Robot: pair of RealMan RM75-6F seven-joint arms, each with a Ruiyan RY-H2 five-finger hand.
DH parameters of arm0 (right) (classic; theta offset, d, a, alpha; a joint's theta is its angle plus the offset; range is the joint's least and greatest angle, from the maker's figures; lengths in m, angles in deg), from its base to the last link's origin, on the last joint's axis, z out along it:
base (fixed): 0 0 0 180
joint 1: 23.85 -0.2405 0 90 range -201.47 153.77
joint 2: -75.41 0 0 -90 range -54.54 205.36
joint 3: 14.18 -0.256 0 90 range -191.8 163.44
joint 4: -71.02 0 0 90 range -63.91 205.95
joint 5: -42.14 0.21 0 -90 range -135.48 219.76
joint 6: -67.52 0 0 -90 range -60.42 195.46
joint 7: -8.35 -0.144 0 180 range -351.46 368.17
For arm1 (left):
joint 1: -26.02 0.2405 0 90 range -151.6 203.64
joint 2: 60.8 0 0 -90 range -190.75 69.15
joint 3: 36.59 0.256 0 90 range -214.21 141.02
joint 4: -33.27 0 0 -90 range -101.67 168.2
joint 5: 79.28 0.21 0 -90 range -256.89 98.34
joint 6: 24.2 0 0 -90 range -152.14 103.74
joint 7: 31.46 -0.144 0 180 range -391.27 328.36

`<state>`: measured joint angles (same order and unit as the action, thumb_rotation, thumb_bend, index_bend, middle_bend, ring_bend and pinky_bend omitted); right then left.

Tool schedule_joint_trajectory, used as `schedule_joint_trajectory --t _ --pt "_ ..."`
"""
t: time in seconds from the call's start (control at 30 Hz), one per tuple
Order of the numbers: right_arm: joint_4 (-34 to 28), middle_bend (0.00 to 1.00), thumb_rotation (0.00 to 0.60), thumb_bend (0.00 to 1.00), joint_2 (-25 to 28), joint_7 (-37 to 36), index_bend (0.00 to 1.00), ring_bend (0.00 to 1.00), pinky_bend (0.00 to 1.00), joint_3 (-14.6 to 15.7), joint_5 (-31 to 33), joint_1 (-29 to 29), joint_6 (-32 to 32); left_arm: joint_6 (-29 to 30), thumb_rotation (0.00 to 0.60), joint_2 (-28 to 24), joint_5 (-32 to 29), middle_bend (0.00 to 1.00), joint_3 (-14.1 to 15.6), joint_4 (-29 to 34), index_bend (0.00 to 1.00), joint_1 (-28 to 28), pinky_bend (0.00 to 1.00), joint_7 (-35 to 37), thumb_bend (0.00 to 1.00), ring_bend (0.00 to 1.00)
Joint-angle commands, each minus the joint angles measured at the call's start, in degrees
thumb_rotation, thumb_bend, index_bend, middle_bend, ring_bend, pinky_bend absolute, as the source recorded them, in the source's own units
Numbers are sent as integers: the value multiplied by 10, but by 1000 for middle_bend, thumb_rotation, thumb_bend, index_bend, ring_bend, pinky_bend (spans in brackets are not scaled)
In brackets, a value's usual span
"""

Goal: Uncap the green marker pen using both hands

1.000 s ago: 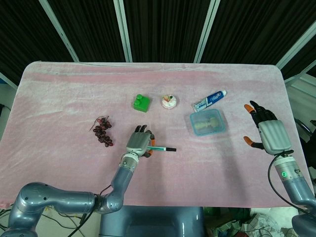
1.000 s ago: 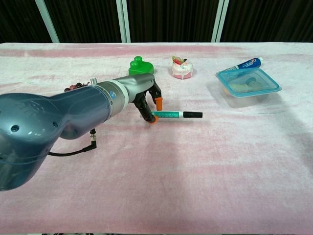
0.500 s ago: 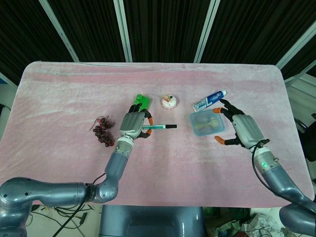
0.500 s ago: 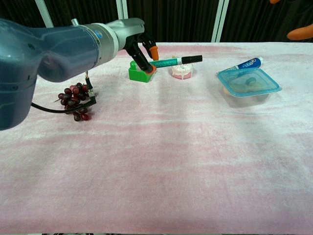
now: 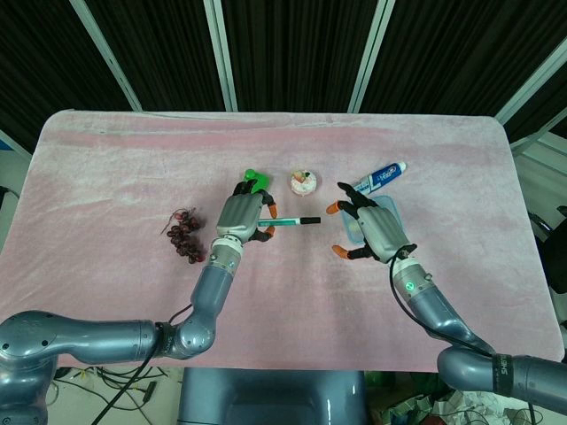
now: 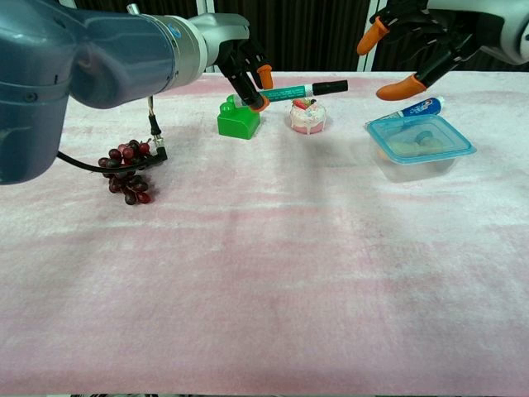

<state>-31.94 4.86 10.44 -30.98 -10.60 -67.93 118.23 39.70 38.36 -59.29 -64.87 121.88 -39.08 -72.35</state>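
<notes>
Pink cloth-covered table, dark ribbed wall panels, pale struts

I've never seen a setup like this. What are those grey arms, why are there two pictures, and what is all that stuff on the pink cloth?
It is one robot with two arms, each ending in a hand with fingers. One camera looks down from its head, the other looks forward from its chest. The left hand holds a green marker pen in the air, black cap pointing toward the right hand, which is open and near the cap, holding nothing. On the pink cloth lie grapes, a green block, a small cake toy, a toothpaste tube and a lidded plastic box.
</notes>
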Motion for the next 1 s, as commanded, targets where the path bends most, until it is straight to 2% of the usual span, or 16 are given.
schedule_joint_trajectory --t 0.03,0.37,1.0 --pt "24 20 600 158 -31 14 350 94 177 -7 21 -16 18 -1 600 2 -5 306 5 -2 687 -2 0 -2 491 23" --pt "50 20 600 178 -56 23 417 94 178 -10 46 -22 28 3 600 11 4 315 9 -12 698 -6 0 16 496 23" --pt "76 20 600 183 -85 10 435 94 177 -5 53 -23 15 -2 600 21 14 330 14 -26 713 -10 0 39 500 23"
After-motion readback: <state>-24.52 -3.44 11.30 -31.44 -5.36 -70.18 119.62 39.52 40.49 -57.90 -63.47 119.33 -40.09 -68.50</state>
